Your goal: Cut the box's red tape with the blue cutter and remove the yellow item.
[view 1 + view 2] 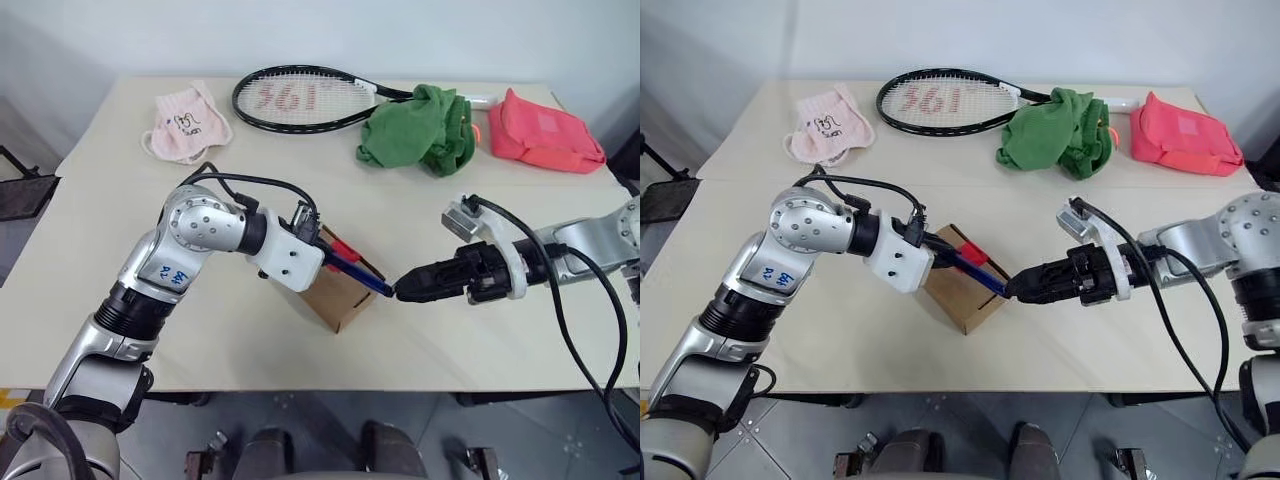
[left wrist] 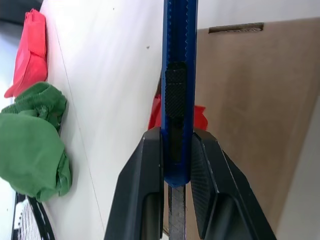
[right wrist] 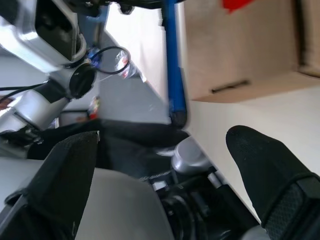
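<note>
The left pincer point(image 2: 175, 165) pointed forward-right and downward, clamped on the blue cutter point(image 2: 180, 75); the right pincer point(image 3: 165, 165) (fingers spread wide) pointed left.

The box point(image 1: 338, 290) is a small brown cardboard carton standing near the front edge of the table point(image 1: 156, 362), about at its middle. The red tape point(image 1: 342, 247) is a short strip on its top. The blue cutter point(image 1: 358, 275) lies slanted over the box top.

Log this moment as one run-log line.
left gripper: shut on blue cutter | cutter over box | red tape: on box | right gripper: open, beside box
</note>
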